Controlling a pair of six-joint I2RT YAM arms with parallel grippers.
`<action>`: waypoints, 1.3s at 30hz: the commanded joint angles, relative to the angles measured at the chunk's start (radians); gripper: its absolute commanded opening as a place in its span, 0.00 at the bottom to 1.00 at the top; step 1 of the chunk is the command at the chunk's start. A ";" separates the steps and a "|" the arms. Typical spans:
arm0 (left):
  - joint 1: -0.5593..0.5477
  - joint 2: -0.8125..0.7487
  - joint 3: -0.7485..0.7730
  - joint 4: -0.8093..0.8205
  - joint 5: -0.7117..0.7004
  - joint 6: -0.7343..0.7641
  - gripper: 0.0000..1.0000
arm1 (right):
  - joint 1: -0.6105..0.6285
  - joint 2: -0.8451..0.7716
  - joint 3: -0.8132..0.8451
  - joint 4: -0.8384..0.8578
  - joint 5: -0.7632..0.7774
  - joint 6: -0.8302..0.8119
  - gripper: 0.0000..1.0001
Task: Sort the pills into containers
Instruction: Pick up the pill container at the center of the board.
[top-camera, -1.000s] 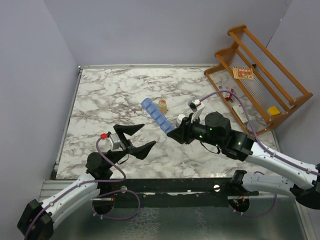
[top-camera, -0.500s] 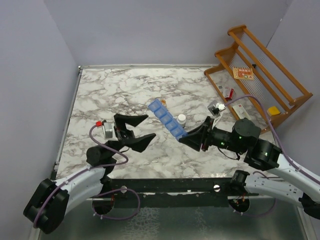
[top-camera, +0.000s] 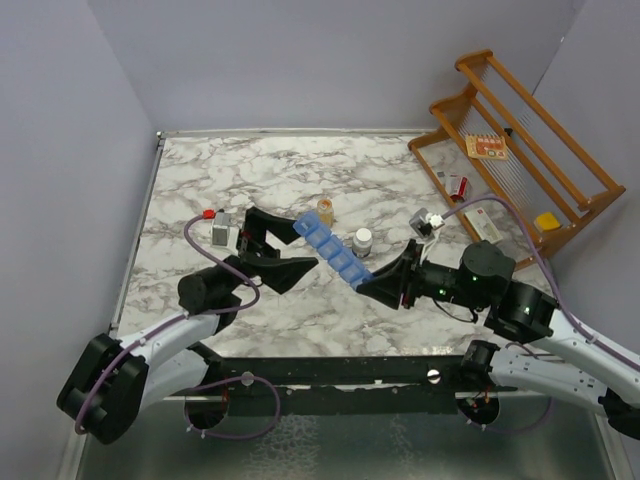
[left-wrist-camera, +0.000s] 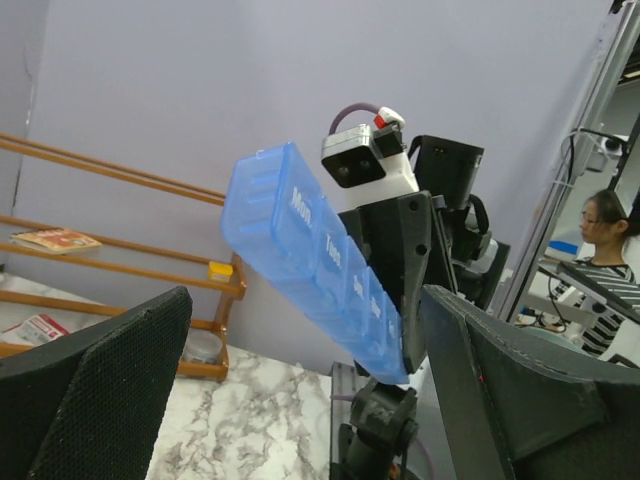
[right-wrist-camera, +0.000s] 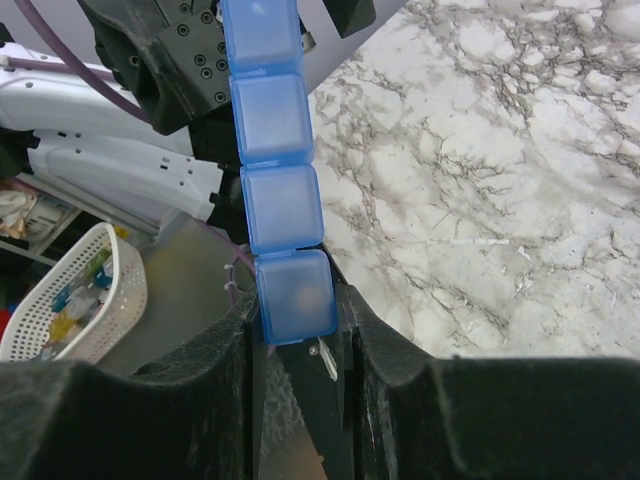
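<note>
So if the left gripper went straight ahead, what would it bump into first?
Probably the blue containers, held up by the right gripper. They sit dead ahead of the open left gripper, though depth is unclear.

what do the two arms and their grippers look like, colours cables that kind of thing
The left arm and right arm have white shells with black joints. The left gripper and right gripper are black, each with two long tapered fingers faced in a fine mesh texture. A purple cable loops along each arm to a small grey wrist camera.
</note>
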 joint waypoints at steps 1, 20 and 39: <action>0.005 -0.027 0.012 0.224 0.029 -0.062 0.98 | -0.002 0.014 -0.017 0.046 -0.048 -0.009 0.01; 0.005 0.019 0.018 0.224 0.020 -0.069 0.68 | -0.001 0.047 -0.023 0.085 -0.074 0.003 0.01; 0.005 0.034 0.039 0.205 0.038 -0.116 0.08 | -0.001 0.082 -0.036 0.130 -0.045 0.012 0.01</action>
